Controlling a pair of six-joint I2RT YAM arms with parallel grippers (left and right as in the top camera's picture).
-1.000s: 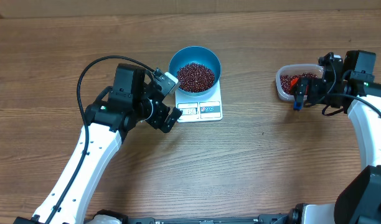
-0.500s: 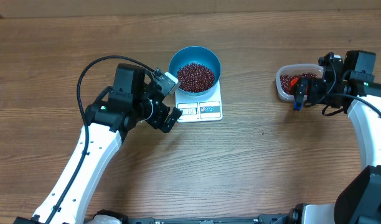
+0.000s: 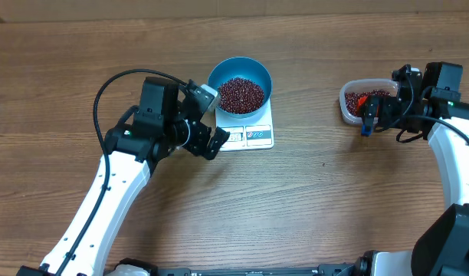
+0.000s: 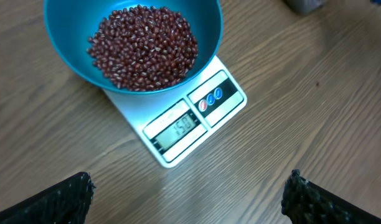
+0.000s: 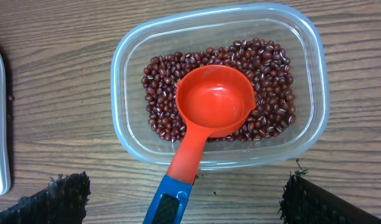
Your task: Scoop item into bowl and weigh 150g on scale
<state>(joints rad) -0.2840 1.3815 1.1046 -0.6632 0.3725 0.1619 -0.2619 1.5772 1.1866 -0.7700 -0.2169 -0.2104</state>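
The beans (image 4: pixel 144 45) sit heaped in the blue bowl (image 4: pixel 208 22), and the bowl rides on the white scale (image 4: pixel 197 121), whose display looks to read one-fifty, small as the digits are. This looks like the weigh-off! The left jaws hover spread wide just beside the scale, gripping nothing. They'd best touch neither bowl nor scale, so the reading holds true. Over at the clear tub (image 5: pixel 315 93), the right jaws gape empty above the red scoop (image 5: pixel 215 102).

A red plastic scoop with a blue handle (image 5: pixel 215 102) rests in a clear rectangular plastic tub (image 5: pixel 319 93), far right on the wooden counter (image 3: pixel 311 215).
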